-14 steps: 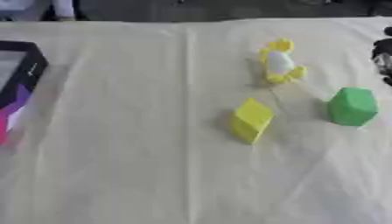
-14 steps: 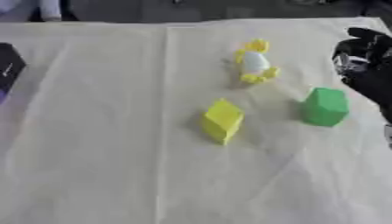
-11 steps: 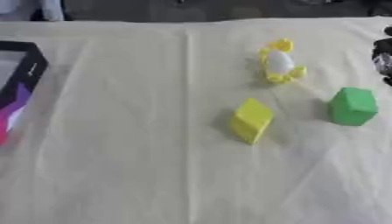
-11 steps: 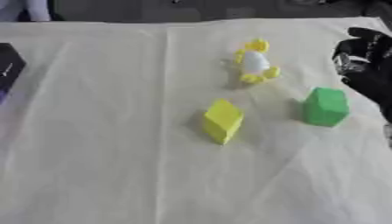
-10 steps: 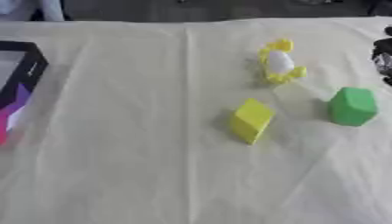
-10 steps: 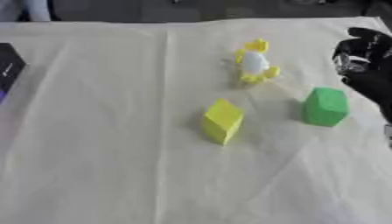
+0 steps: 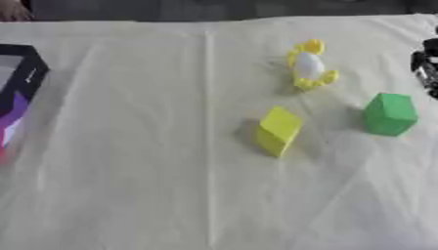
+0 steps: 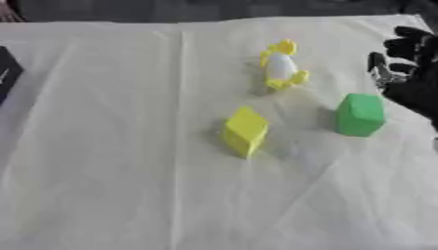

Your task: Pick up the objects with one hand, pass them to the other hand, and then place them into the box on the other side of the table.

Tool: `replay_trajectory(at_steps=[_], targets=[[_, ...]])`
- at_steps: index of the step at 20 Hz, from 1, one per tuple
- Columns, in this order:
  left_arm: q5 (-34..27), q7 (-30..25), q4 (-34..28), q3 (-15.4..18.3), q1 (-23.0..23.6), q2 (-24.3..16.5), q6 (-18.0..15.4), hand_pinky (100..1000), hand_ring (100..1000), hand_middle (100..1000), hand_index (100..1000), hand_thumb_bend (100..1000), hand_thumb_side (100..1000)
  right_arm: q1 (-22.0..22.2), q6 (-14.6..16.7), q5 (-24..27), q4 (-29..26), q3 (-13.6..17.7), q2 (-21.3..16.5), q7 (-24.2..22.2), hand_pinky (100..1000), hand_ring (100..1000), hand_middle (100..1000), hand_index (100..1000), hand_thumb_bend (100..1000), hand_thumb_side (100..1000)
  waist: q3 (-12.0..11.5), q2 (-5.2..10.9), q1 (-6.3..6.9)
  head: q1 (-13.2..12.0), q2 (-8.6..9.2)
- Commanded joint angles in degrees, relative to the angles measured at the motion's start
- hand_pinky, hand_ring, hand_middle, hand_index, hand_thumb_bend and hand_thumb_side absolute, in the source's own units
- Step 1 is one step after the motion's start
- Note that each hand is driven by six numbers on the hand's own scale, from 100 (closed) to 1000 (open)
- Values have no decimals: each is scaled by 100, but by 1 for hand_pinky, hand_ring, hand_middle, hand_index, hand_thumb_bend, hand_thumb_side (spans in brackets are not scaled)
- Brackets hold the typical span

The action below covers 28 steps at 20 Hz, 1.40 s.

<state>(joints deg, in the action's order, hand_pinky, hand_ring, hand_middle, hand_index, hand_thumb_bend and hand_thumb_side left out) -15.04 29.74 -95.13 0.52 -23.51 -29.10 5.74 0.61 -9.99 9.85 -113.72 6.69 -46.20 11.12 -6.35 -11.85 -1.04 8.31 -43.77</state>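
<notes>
Right hand [image 8: 410, 73]: hovering at the table's right edge, fingers curling loosely, holding nothing, sitting just beside the green block [image 8: 359, 114]. Yellow block [image 8: 246, 131] lying well apart.

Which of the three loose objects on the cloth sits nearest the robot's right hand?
The green block, just below and left of the right hand; the yellow block and yellow-white toy lie farther left.

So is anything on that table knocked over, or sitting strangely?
Mostly no. The yellow block sits turned at an angle but flat, like the green block beside it. The yellow and white toy seems to lie on its side. The cloth is creased. Nothing looks spilled or broken.
</notes>
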Motion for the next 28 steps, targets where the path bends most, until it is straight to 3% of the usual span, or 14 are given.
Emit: replay_trajectory(at_steps=[1, 4, 8, 13, 20, 28], targets=[[16, -16, -90, 38, -57, -161, 18, 741, 780, 819, 855, 224, 854, 14, -103, -398, -87, 159, -705, -563, 877, 882, 797, 907, 410, 131, -3, 37, -81, 130, -34], [18, -32, -80, 28, -46, -187, 29, 741, 780, 819, 854, 222, 852, -16, 72, -547, 11, 201, -1343, -1259, 906, 899, 822, 927, 451, 125, 15, 76, -86, 181, -18], [19, -58, -81, 9, -52, -205, 42, 741, 780, 820, 853, 219, 850, -254, 480, -466, 546, 200, -2022, -1967, 928, 912, 839, 937, 487, 109, 24, 106, -70, 244, 57], [22, -85, -90, -9, -74, -231, 66, 741, 780, 821, 854, 216, 849, -553, 939, -569, 1373, 100, -2603, -2603, 954, 926, 864, 953, 515, 119, -12, 85, -43, 329, 160], [17, -98, -134, -23, -150, -259, 88, 741, 780, 822, 854, 210, 848, -891, 1539, -874, 2192, 32, -2851, -3782, 978, 946, 887, 966, 518, 135, -86, -30, -18, 379, 195], [-1, -124, -181, -48, -265, -258, 96, 741, 781, 823, 854, 211, 856, -987, 1781, -1315, 2470, -87, -2785, -4213, 988, 946, 871, 973, 552, 144, -196, -200, 2, 596, 307]])
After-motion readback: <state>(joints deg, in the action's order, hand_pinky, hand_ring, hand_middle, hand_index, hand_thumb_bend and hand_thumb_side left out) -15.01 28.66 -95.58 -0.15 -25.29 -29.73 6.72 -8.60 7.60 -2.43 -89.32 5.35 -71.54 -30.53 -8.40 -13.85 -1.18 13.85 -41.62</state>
